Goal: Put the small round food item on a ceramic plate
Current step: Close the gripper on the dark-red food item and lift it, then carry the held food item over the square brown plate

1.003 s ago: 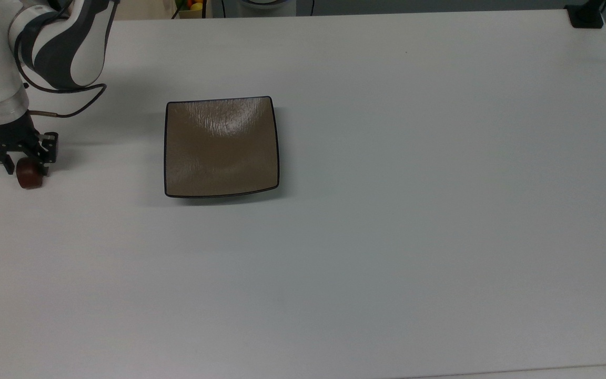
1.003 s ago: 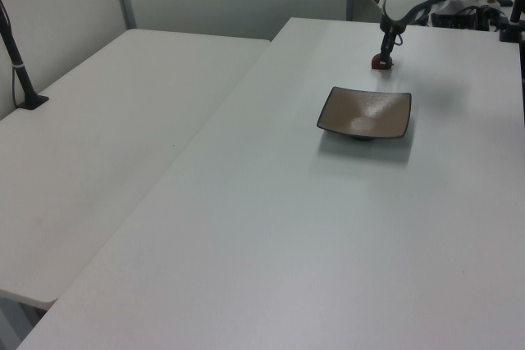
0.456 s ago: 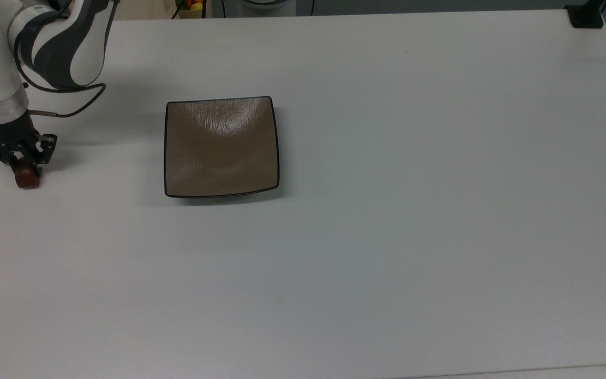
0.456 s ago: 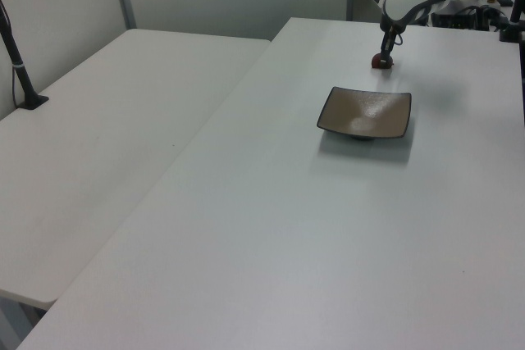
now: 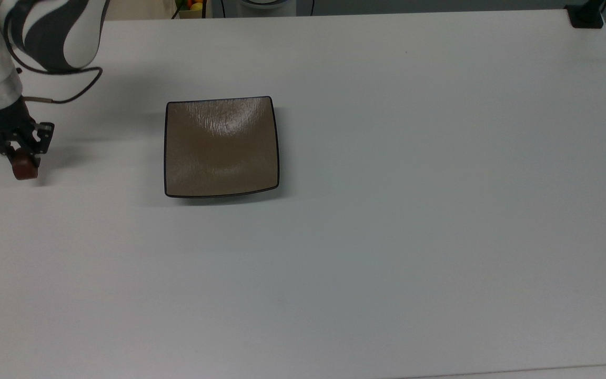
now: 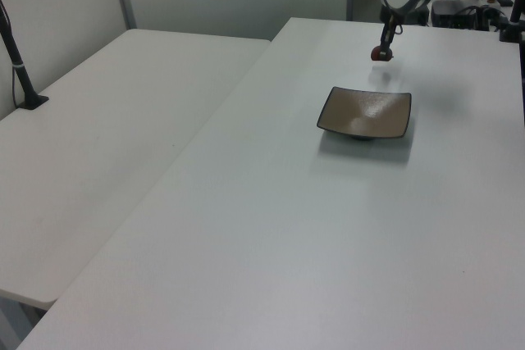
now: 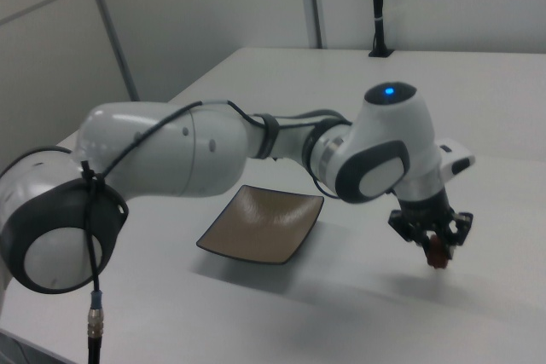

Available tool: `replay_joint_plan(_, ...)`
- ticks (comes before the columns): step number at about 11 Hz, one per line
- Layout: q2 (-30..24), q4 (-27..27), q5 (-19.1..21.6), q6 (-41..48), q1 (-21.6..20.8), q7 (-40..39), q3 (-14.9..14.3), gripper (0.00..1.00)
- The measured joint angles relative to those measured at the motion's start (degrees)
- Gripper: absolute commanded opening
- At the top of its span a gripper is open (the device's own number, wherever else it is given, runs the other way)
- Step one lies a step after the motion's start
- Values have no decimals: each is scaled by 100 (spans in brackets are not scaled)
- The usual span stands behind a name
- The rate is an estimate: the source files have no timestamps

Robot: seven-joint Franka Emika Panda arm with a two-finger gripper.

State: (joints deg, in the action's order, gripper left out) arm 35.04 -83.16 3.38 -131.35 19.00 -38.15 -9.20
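So the food item (image 5: 24, 169) is off the surface (image 5: 387, 237) now. A second ago it was sitting down on the white top at the far left of the top view with the gripper (image 5: 20, 158) coming around it; now the fingers are pinching it and it's been lifted. You can tell best in the left view, upper right of the frame, where the food item (image 6: 377, 54) hangs above its own faint shadow, and in the right view, lower right, where it dangles clear under the gripper (image 7: 437, 251). The plate (image 5: 221, 146) hasn't budged: it sits empty and well apart from the item, toward the middle of the top view. I'd say the grasp is done and letting go comes next, close to where the gripper is now and well short of the plate.
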Motion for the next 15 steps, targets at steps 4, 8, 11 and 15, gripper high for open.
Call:
replay_joint_plan(4, -807, 26, 3, 1146, -61, 0, 245, 35)
replay_joint_plan(8, -1471, 27, 7, 2270, -401, 2, 328, 36)
replay_joint_plan(11, -1871, -170, 112, 2942, -783, 325, 332, 39)
replay_joint_plan(15, -2492, -1135, 113, 2964, -1291, 638, 334, 39)
